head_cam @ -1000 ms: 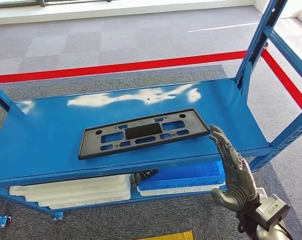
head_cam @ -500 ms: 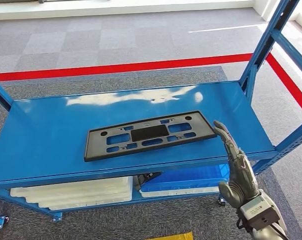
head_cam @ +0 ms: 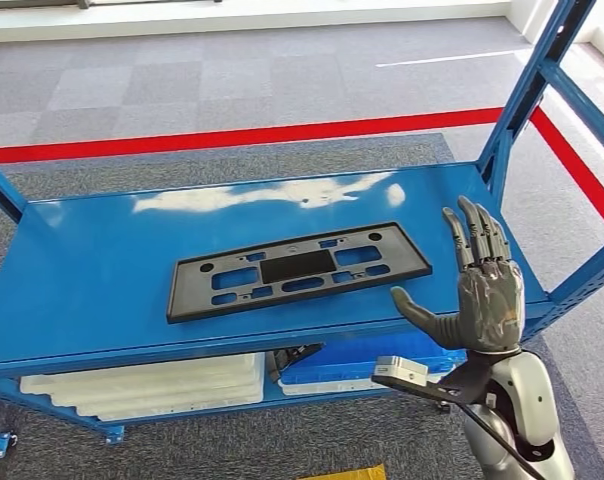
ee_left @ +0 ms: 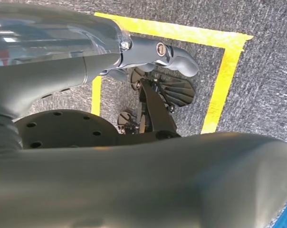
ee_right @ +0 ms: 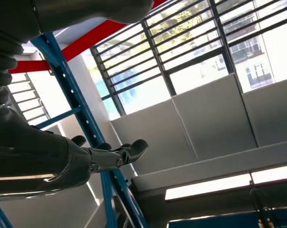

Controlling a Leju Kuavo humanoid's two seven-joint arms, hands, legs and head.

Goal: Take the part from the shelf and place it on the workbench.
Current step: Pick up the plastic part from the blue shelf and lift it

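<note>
Now the right robot hand (head_cam: 486, 298) has turned upright beside the black part (head_cam: 297, 268), fingers spread wide, holding nothing.

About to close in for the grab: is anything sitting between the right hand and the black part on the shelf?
Nothing visible. The flat black plastic frame lies alone on the glossy blue metal shelf, and only bare shelf separates its near end from the open right hand, which is raised beside it with fingers spread.
</note>
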